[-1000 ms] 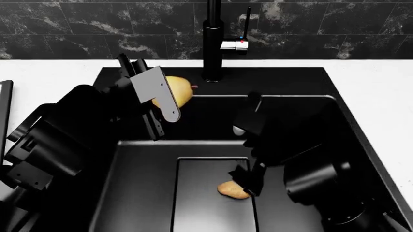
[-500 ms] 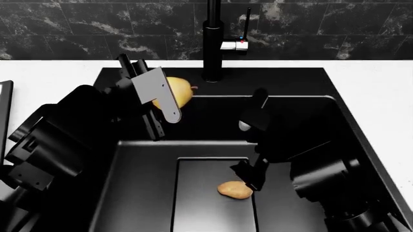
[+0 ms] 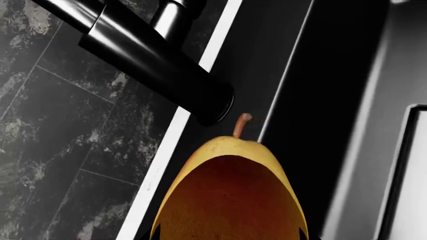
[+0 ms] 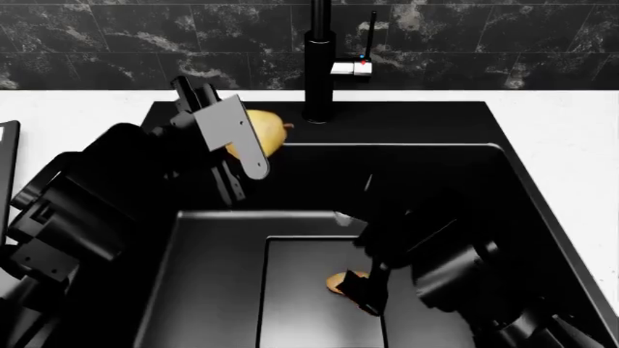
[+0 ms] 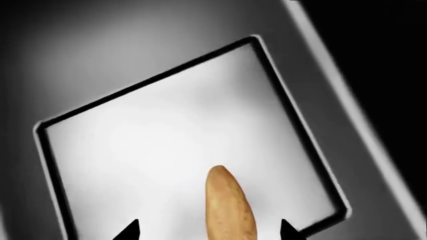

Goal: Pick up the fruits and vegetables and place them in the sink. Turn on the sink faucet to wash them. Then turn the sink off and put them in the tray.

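Left gripper (image 4: pixel 254 148) clamps yellow stemmed fruit (image 4: pixel 259 134); right gripper (image 5: pixel 208 232) wide, straddling tan oval potato (image 5: pixel 230 205). Risk: potato rolls on flat drain plate (image 5: pixel 180 135), evading closure.

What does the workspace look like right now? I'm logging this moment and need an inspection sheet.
Surface: white countertop around a black sink, which has a flat drain plate in its floor.
Job's things: yellow fruit held above the sink's back left corner, near the faucet; potato lying on the drain plate; a dark edge at the far left of the head view may be the tray.
Clutter: nothing seen.
Grippers: left gripper shut on the yellow fruit; right gripper open, fingertips either side of the potato.
Cables: nothing seen.
Surroundings: dark marbled wall tiles behind the counter.
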### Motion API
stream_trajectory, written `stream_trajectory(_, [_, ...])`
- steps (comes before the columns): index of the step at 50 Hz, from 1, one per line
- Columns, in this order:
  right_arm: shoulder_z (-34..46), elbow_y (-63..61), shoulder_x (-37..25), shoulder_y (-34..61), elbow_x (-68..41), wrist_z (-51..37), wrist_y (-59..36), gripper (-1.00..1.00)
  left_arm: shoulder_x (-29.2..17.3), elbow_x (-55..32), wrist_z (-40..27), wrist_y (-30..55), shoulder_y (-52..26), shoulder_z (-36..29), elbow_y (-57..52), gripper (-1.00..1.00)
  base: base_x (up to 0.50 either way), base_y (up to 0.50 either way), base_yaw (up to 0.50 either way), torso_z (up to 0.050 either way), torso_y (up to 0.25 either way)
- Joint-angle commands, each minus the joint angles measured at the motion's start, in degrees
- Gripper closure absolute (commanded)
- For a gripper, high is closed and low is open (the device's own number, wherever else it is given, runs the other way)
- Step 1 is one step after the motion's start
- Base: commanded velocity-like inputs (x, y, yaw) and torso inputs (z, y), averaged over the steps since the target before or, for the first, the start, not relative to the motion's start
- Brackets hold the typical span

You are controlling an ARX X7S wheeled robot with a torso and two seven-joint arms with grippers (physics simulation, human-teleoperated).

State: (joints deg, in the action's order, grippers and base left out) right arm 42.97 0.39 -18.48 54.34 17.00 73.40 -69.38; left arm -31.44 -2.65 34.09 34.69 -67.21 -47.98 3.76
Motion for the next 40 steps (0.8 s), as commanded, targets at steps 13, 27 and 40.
stream_trajectory(13, [4.57, 20.27, 4.59, -3.49, -1.9, -3.51, 10.12, -1.0, -0.25, -0.98, -1.15, -0.98, -0.47, 1.09, 1.15, 1.0, -0.01, 0.0, 0.0, 0.0, -0.004])
stream_trajectory(27, [4.98, 36.91, 9.76, -2.4, -3.25, -8.14, 19.29, -1.0, -0.39, -1.12, -1.37, -0.85, -0.33, 1.22, 0.96, 1.0, -0.01, 0.0, 0.0, 0.0, -0.004])
stream_trajectory(40, [7.53, 36.42, 9.56, -3.78, -2.45, -8.34, 20.22, 1.0, -0.59, -1.33, -1.67, -0.21, -0.17, 1.46, 0.14, 1.0, -0.01, 0.01, 0.01, 0.0, -0.006])
